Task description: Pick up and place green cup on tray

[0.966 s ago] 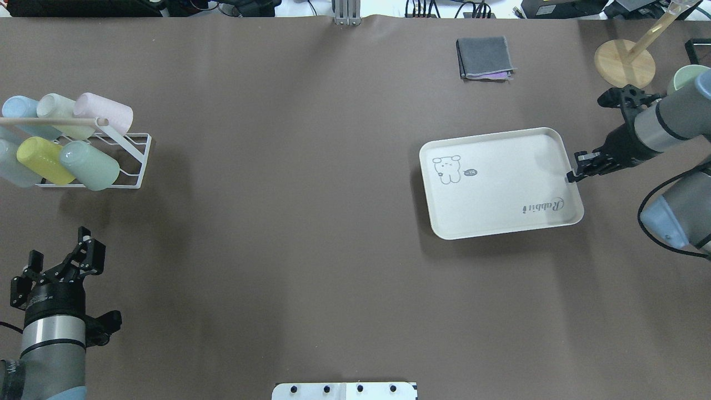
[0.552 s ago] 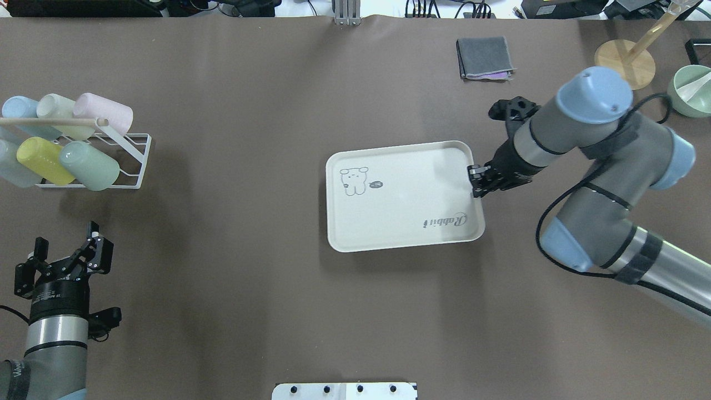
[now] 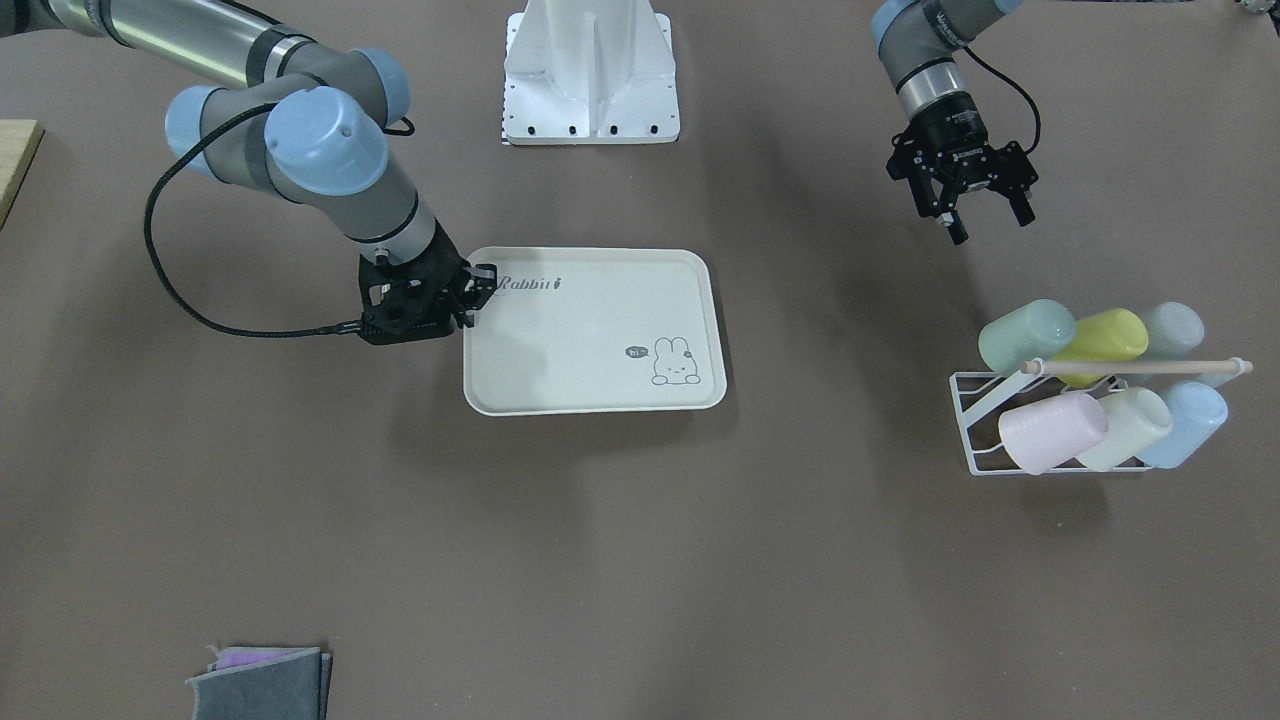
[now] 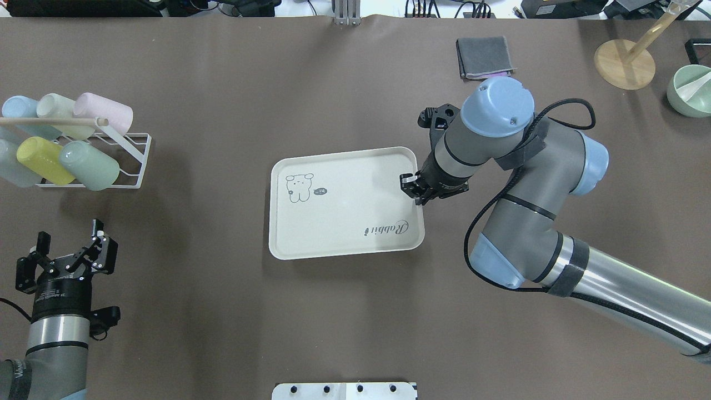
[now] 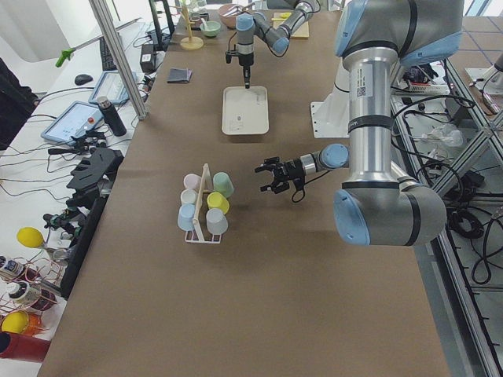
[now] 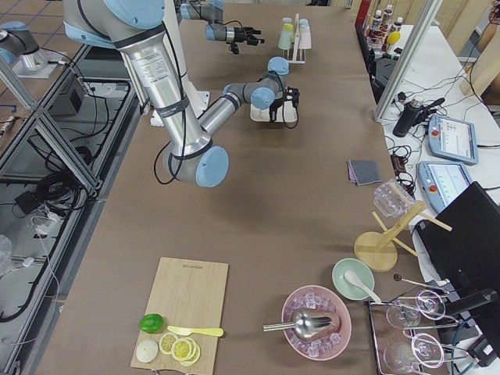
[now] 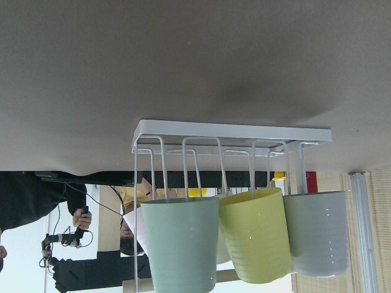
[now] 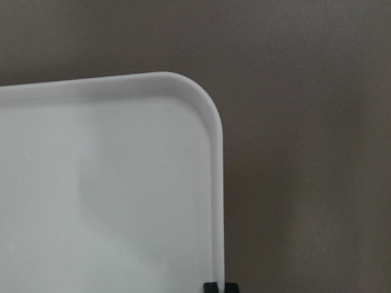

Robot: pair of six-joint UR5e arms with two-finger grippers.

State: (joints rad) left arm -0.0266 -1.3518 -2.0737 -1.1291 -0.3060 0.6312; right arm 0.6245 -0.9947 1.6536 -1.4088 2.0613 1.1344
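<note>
The green cup point(image 4: 89, 165) lies on its side at the near right end of a white wire rack point(image 4: 135, 161), beside a yellow-green cup point(image 4: 44, 160). It also shows in the front view point(image 3: 1025, 335) and in the left wrist view point(image 7: 180, 244). The cream tray point(image 4: 344, 222) with the bunny drawing is held above the table's middle. My right gripper point(image 4: 414, 190) is shut on the tray's right rim; the right wrist view shows that rim point(image 8: 215, 183). My left gripper point(image 4: 70, 233) is open and empty, apart from the rack on its far side.
The rack also holds pink, cream, blue and grey cups. A folded grey cloth point(image 4: 484, 57), a wooden stand point(image 4: 624, 64) and a green bowl point(image 4: 689, 91) sit at the far right. The robot's base plate point(image 4: 344, 390) is at the near edge.
My right gripper has carried the tray leftward from the right side to the table's middle. My left gripper has drifted slightly nearer the rack, still open.
</note>
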